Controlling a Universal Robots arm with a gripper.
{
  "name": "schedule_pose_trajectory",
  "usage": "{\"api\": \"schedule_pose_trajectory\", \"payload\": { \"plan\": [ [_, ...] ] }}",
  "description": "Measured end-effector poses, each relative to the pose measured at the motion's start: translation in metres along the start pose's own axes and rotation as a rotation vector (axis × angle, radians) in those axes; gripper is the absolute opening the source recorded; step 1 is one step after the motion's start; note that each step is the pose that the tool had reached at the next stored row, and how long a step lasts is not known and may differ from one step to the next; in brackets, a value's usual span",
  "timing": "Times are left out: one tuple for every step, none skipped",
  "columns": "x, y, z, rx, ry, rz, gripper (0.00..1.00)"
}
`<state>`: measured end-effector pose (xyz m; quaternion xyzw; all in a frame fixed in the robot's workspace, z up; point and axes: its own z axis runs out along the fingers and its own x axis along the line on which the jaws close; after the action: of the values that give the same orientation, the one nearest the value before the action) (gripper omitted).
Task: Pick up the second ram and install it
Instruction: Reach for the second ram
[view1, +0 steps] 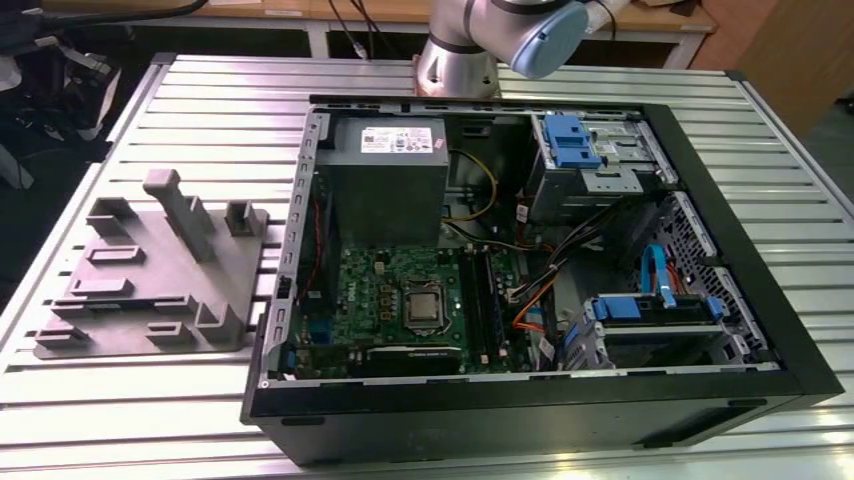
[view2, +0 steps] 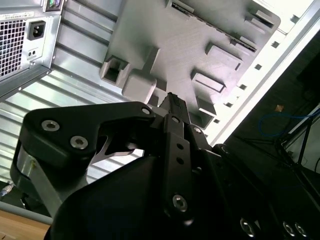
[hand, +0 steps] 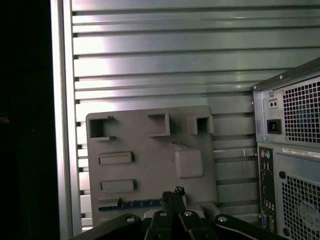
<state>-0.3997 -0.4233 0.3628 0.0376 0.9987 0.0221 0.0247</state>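
Nearby, slim blue second ram (hand: 131, 204) slotted in grey fixture (hand: 150, 150), claw (hand: 173, 192) clenched, empty.

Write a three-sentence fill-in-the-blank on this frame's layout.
1. The second ram rests on the grey fixture tray, near the gripper, not in the green ____.
2. In the exterior view, the tray sits on that view's ____ of the computer case.
3. Both rest on a slatted metal ____.
Missing: motherboard; left; table.
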Motion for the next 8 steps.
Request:
{"api": "schedule_pose_trajectory", "payload": {
  "plan": [
    [0.0002, -0.0003, 0.0004, -0.0001, -0.0001, 0.000, 0.07],
    [0.0004, -0.0007, 0.0009, -0.0001, 0.0000, 0.000, 0.07],
    [0.0006, -0.0013, 0.0014, 0.0001, 0.0002, 0.000, 0.07],
    [0.0008, -0.0020, 0.0022, 0.0000, 0.0001, 0.000, 0.07],
    [0.0010, -0.0028, 0.0030, 0.0000, 0.0000, 0.000, 0.07],
    [0.0012, -0.0037, 0.0039, 0.0000, 0.0001, 0.000, 0.07],
    [0.0014, -0.0046, 0.0047, 0.0001, 0.0001, 0.000, 0.07],
    [0.0016, -0.0056, 0.0056, 0.0000, 0.0001, 0.000, 0.07]
  ]
}}
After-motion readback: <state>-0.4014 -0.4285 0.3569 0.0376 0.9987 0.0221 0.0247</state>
